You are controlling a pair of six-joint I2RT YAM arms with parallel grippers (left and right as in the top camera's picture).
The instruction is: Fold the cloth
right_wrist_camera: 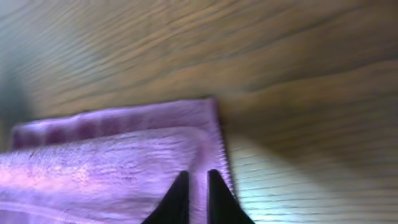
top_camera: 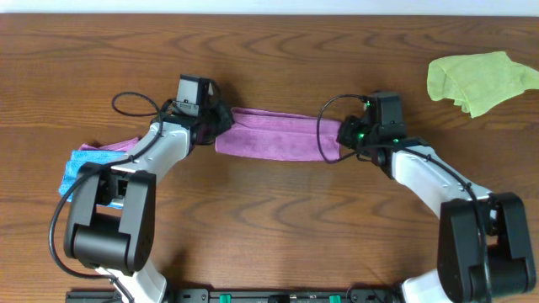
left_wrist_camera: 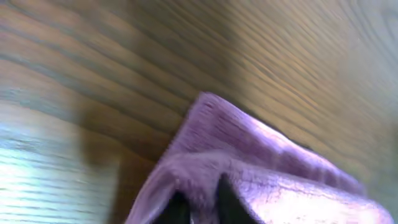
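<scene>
1. The cloth point(top_camera: 274, 135) is a purple band at the centre of the bench point(top_camera: 269, 219), strung between our two arms. In the right wrist view one layer lies over another, so we judge it already doubled once.
2. It should handle as light, soft and limp. It has no stiffness of its own, it sags wherever it is unsupported, and its nap should grip well. Corners and short edges are the sensible places to hold it, because a mid-span pinch would only bunch it.
3. Its long axis runs from 9 to 3 o'clock in the overhead view, with the 9 o'clock end a touch nearer 12.
4. The left pincer point(top_camera: 217, 119) is clamped on the 9 o'clock end, with fabric gathered over its tips.
5. The right pincer point(top_camera: 345, 135) looks pinched onto the 3 o'clock end near the corner, its tips almost together.
6. Further out, a blue cloth point(top_camera: 80, 164) lies at 9 o'clock under the left arm. A lime-green cloth point(top_camera: 480, 80) lies at 2 o'clock, well apart.
</scene>
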